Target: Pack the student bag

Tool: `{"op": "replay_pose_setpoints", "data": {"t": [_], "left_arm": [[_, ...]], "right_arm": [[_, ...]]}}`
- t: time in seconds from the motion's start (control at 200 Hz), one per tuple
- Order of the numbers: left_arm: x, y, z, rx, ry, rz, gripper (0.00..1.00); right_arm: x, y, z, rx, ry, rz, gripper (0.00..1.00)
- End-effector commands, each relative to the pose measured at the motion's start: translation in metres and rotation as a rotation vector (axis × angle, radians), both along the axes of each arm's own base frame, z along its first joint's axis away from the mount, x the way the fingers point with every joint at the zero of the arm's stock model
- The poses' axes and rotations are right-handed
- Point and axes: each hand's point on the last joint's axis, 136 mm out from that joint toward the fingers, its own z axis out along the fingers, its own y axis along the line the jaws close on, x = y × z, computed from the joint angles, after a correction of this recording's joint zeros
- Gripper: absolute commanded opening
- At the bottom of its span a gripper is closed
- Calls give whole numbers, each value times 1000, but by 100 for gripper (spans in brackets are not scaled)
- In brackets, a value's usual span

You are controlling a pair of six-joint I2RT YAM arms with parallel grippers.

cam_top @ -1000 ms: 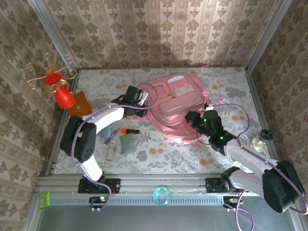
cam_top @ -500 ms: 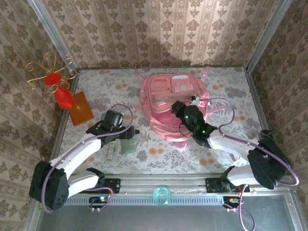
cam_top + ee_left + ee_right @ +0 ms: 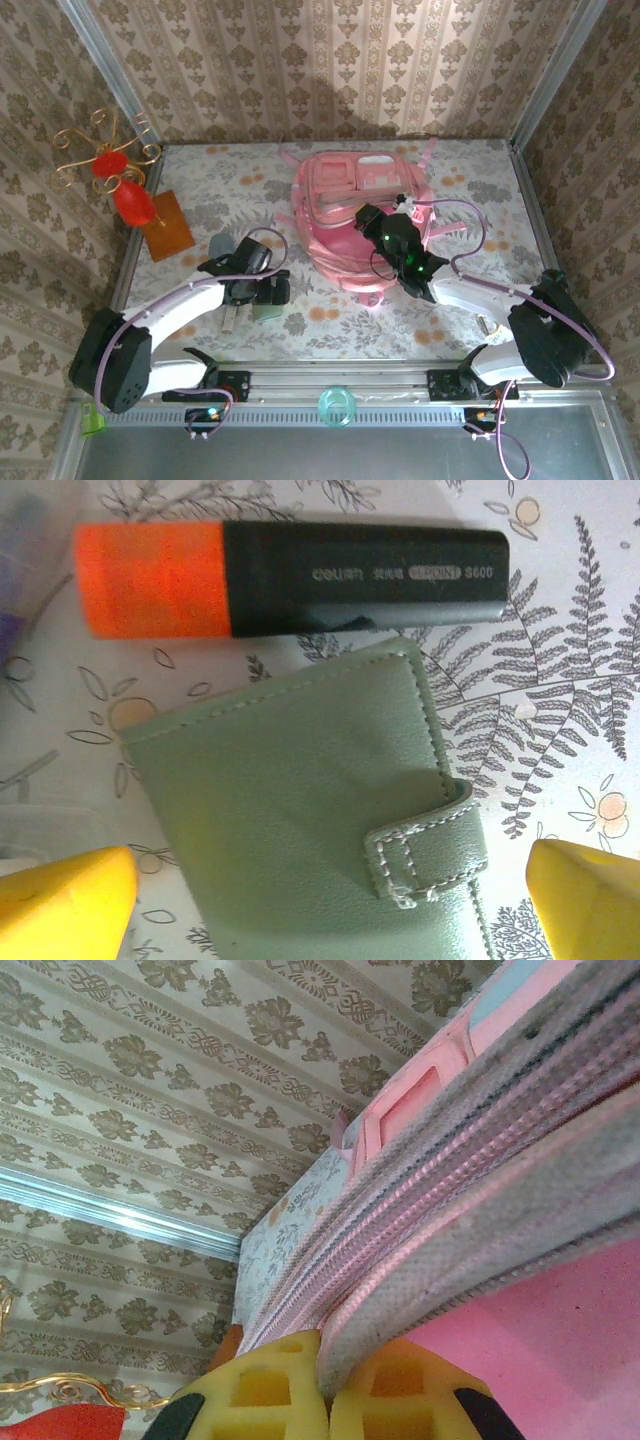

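From above, one pink student bag (image 3: 345, 195) lies far-centre on the table (image 3: 470, 190). The right gripper (image 3: 366, 218) meets its near side, and the left gripper (image 3: 268, 292) hangs to its left.

Left wrist: two spread yellow fingertips (image 3: 65, 900) flank one green wallet (image 3: 300, 810). One highlighter (image 3: 290, 577) reads "deli" and "S600".

Right wrist: two pads (image 3: 270, 1385) pinch the bag's fabric.

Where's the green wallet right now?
On the table, left of the pink bag; in the left wrist view the wallet lies beside the orange highlighter, between the fingertips of the open left gripper.
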Motion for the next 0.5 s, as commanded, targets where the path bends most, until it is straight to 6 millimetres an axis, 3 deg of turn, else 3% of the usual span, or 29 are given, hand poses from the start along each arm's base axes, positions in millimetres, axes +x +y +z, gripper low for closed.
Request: {"op": "replay_pose_setpoints", "data": {"t": [0.0,0.325,0.495], "left_arm": [[2,-8,0,-5,19,34,100],[2,-7,-32,168,57,40,100],[6,-17,-34,144,25,47,84]], "right_arm": [[6,-15,24,50,-83,-58,0],[7,-18,12,75,-65,-49,0],[7,-19,10,74,-54,-48,0]]}}
